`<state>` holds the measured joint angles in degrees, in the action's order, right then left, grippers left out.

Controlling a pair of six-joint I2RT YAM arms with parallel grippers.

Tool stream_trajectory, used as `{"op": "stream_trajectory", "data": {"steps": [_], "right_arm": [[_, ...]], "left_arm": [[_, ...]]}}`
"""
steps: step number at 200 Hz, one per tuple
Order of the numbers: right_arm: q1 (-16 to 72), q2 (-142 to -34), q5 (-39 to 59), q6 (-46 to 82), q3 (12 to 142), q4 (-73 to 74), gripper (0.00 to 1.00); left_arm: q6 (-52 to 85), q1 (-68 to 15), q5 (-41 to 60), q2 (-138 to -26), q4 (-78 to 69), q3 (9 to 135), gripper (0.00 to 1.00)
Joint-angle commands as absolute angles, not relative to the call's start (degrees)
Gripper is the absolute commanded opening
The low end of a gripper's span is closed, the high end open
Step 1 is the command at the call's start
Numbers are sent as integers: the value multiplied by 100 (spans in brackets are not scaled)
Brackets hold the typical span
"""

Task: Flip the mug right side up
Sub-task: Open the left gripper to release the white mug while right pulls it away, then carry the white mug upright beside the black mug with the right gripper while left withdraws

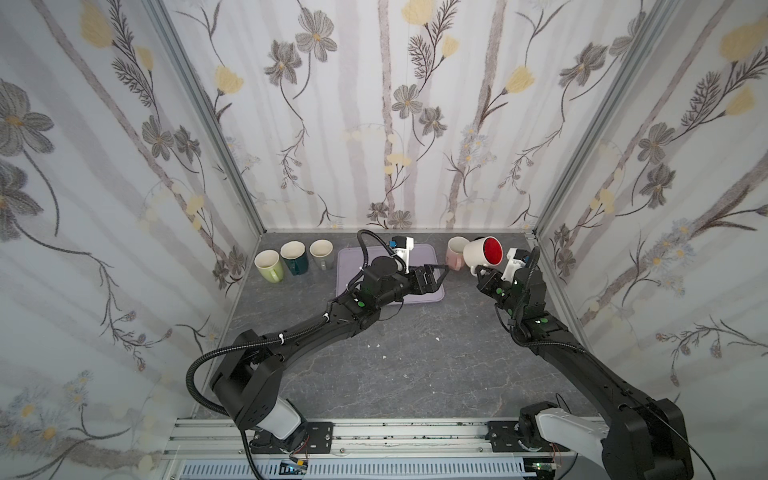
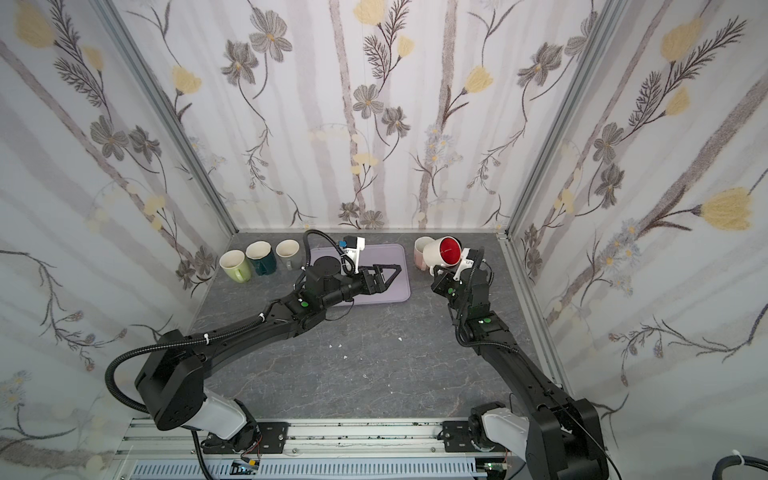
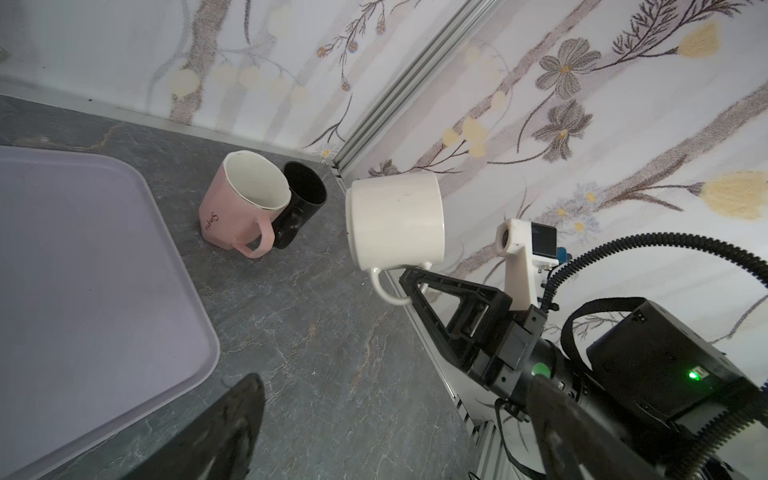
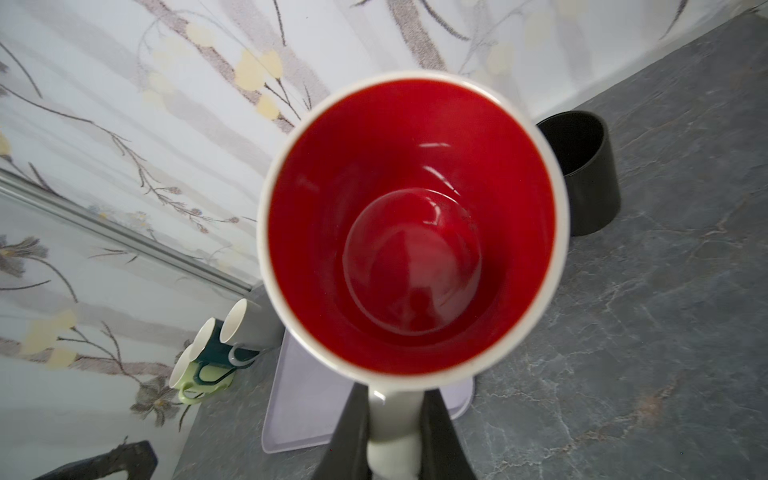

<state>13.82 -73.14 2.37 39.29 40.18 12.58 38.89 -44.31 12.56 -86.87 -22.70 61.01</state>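
Right gripper (image 1: 478,272) is clamping onto the handle of the white mug (image 1: 484,251). It's showing best in the right wrist view, where both fingers (image 4: 349,432) are squeezing the handle from either side. The mug is hanging clear of the grey table (image 1: 395,365), up around 1 o'clock on the tabletop in both top views. It's tipping on its side, with the red inside facing toward roughly 3 o'clock and the handle pointing down.

Left gripper (image 1: 440,276) is sitting wide open with nothing in it, hovering over the 3 o'clock edge of the lilac tray (image 1: 353,266). The tray itself is lying at about 12 o'clock on the table.

Pink mug (image 1: 456,253) is standing upright just at the white mug's 9 o'clock. A black mug (image 3: 303,199) is tucked right beside it, only showing up in the wrist views, and I can't tell if those two are touching.

Over at 11 o'clock, three more are lining up mouths-up: light green mug (image 1: 269,266), dark teal mug (image 1: 294,258) and grey mug (image 1: 322,254).
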Motion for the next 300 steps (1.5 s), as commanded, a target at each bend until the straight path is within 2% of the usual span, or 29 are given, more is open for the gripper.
{"op": "stream_trajectory", "data": {"steps": [1,42,65,118,199,259,300], "right_arm": [[1190,-7207,-278,3646,4137,1130,0],[724,-7343,-805,3360,4245,732,0],[507,-7699,-1053,3134,4611,668,0],[-53,-8972,-811,2908,5514,861,0],[-149,-11159,-1096,2763,7122,700,0],[-184,-11914,-1257,2711,8043,133,0],[-193,-12196,-949,2819,8340,-128,0]], "left_arm": [[3451,-4428,639,-8471,-1755,6014,100],[2999,-4404,-656,-7926,-773,5730,100],[2985,-4234,-897,-7526,-681,5448,100],[2764,-4040,-1545,-6692,-396,4844,100],[2800,-3745,-1757,-6225,-274,4458,100],[2924,-3582,-1778,-6187,-370,4328,100],[2985,-3533,-1797,-6120,-395,4273,100]]}}
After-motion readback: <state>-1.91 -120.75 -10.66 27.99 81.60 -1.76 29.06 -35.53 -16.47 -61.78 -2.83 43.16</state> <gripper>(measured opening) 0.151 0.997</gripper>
